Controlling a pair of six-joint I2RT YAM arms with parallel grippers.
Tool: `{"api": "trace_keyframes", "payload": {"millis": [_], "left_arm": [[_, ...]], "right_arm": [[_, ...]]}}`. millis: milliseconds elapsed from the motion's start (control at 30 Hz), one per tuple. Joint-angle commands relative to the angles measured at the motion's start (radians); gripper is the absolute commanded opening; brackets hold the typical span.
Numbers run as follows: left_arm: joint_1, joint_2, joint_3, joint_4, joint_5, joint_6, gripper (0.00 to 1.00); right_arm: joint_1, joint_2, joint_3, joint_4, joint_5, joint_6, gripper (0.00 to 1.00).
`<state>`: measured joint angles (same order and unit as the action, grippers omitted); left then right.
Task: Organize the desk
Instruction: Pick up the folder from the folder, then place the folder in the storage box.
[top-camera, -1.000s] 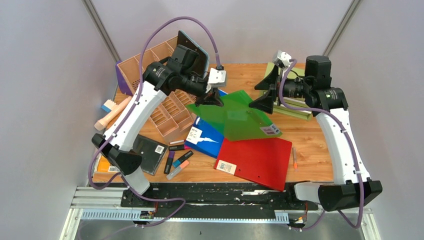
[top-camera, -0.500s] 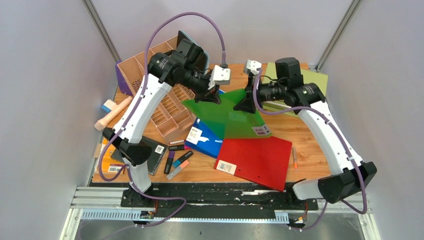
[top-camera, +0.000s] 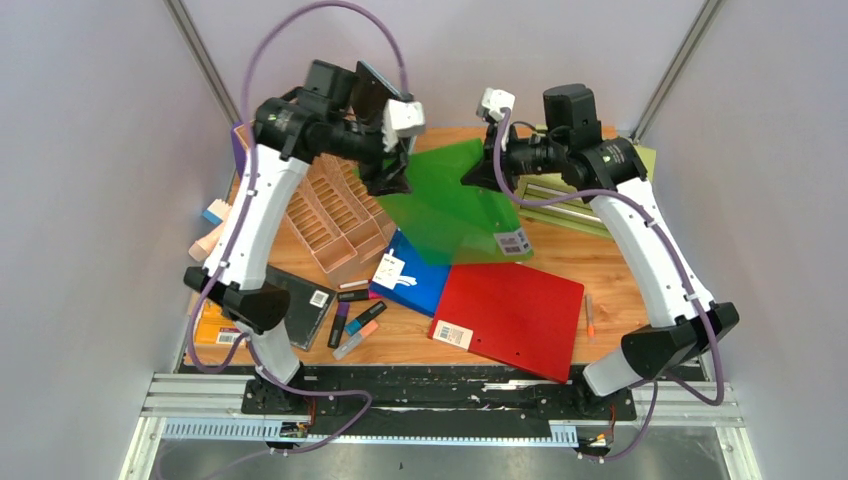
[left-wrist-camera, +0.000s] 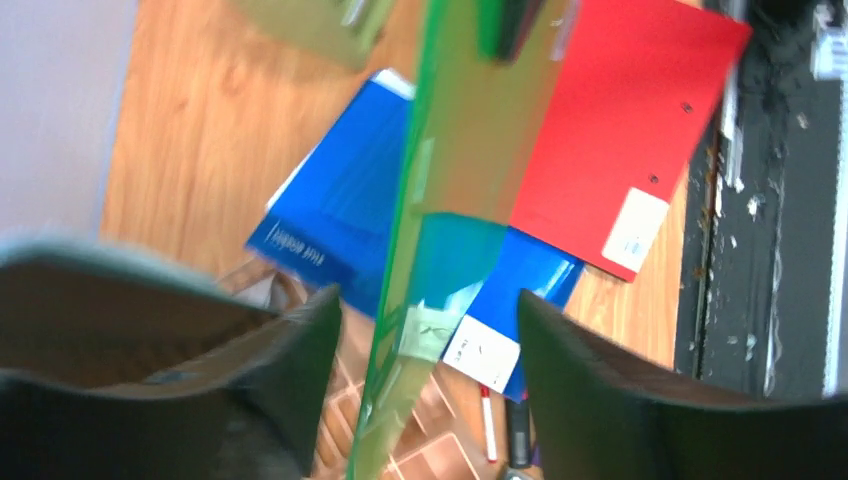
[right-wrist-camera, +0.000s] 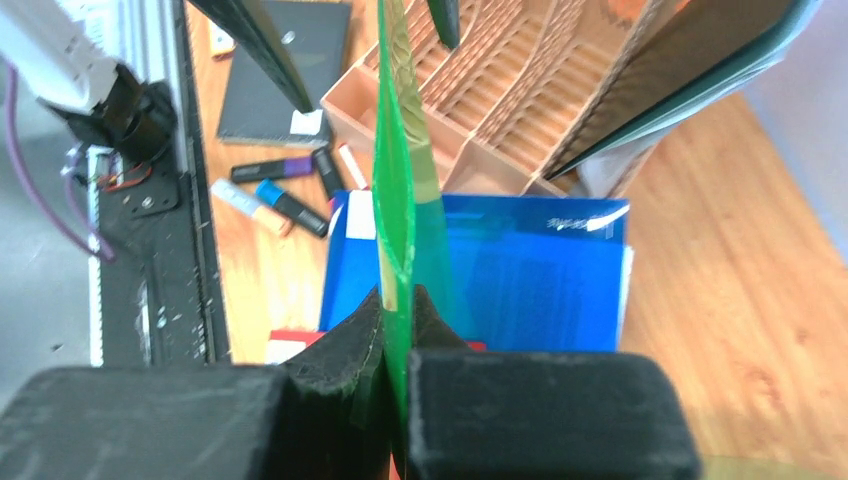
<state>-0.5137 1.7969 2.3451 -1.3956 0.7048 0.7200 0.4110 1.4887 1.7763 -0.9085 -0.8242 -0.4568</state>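
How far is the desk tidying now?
Done: a dark folder stands in the sorter tray. In hand: the right gripper is shut on the translucent green plastic folder, tilted up over the wooden desk; the left gripper stands open around its edge. Left: flat blue folder, red folder, loose markers.

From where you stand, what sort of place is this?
Probably a robot test booth staged as a messy office desk: a red folder, a green folder and highlighters lie about, a wooden sorter tray stands behind them, and plain grey walls close it in.
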Motion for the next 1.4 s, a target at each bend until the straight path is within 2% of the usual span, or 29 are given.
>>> {"api": "trace_keyframes", "payload": {"millis": [0, 67, 267, 400, 500, 733, 1100, 1367], "left_arm": [[0.17, -0.142, -0.033, 0.146, 0.01, -0.186, 0.9], [0.269, -0.187, -0.07, 0.259, 0.019, -0.271, 0.99], [0.6, -0.267, -0.163, 0.473, 0.054, -0.545, 1.0], [0.696, -0.279, -0.222, 0.526, 0.083, -0.623, 1.0], [0.703, -0.29, -0.273, 0.541, 0.061, -0.613, 1.0], [0.704, -0.34, -0.396, 0.626, 0.019, -0.624, 1.0], [0.704, -0.391, -0.502, 0.673, -0.006, -0.59, 1.0], [0.704, -0.451, -0.594, 0.687, -0.036, -0.514, 1.0]], "right_arm": [[-0.005, 0.057, 0.191, 0.089, 0.039, 0.106, 0.0], [-0.005, 0.105, 0.291, 0.11, 0.063, 0.165, 0.0], [0.027, 0.2, 0.411, 0.269, 0.161, 0.282, 0.0], [0.043, 0.242, 0.414, 0.421, 0.182, 0.372, 0.0], [0.055, 0.313, 0.475, 0.482, 0.21, 0.446, 0.0], [0.118, 0.434, 0.519, 0.63, 0.325, 0.449, 0.0], [0.206, 0.551, 0.605, 0.73, 0.59, 0.414, 0.0], [0.233, 0.621, 0.613, 0.783, 0.657, 0.496, 0.0]]}}
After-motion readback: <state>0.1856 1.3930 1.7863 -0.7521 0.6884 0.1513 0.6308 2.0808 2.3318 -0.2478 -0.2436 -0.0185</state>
